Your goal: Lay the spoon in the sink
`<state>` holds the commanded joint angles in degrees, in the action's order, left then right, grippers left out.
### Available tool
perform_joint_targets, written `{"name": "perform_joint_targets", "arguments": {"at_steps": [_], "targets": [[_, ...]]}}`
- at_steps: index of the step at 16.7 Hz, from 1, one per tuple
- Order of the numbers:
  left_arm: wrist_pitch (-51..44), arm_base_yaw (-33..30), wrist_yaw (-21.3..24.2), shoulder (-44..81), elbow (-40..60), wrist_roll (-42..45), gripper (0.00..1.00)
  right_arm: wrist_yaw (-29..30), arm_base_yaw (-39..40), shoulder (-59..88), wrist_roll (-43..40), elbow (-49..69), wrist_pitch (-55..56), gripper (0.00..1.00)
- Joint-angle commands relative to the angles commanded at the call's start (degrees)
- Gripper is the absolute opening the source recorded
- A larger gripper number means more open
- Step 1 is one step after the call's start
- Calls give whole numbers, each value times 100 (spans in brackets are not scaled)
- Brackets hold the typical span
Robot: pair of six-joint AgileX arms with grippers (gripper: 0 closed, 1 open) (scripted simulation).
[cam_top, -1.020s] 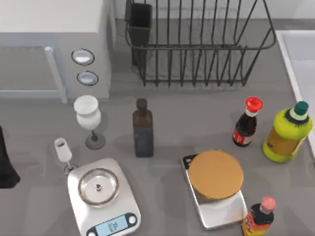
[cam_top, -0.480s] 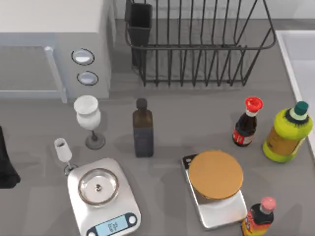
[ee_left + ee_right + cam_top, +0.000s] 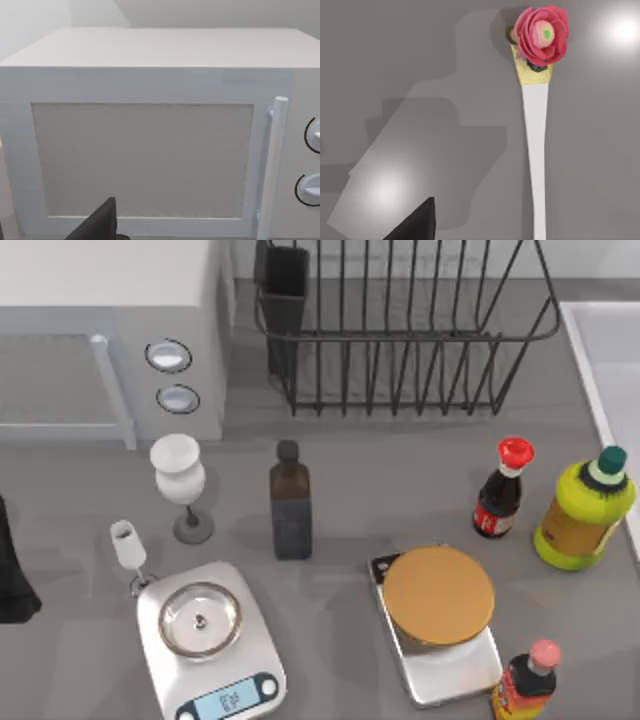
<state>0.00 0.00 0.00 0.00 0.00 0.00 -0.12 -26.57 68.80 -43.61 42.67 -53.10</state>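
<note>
A white microwave point(image 3: 110, 335) stands at the table's point(image 3: 380, 490) rear left, beside a black wire dish rack point(image 3: 400, 330). Two kitchen scales point(image 3: 210, 640), several bottles point(image 3: 290, 502) and a white goblet point(image 3: 180, 480) stand in front.

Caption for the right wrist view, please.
White-handled spoon with a red rose ornament lying on the grey table, right claw above it.

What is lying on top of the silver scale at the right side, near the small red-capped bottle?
A round brown wooden disc sits on the silver rectangular scale, covering most of its platform. Anything beneath the disc is hidden, and the scale's display cannot be seen.
</note>
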Motion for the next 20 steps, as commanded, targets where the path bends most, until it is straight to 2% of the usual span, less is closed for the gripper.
{"name": "perform_joint_targets", "arguments": {"at_steps": [5, 12, 15, 20], "targets": [[0, 0, 0, 0, 0, 0, 100, -10, -392, 963, -645, 677, -736, 100], [0, 0, 0, 0, 0, 0, 100, -10, -380, 1023, -653, 623, -659, 100], [0, 0, 0, 0, 0, 0, 100, -12, -379, 1298, -634, 304, -80, 100], [0, 0, 0, 0, 0, 0, 100, -12, -369, 2024, -614, -494, 1513, 100]]}}
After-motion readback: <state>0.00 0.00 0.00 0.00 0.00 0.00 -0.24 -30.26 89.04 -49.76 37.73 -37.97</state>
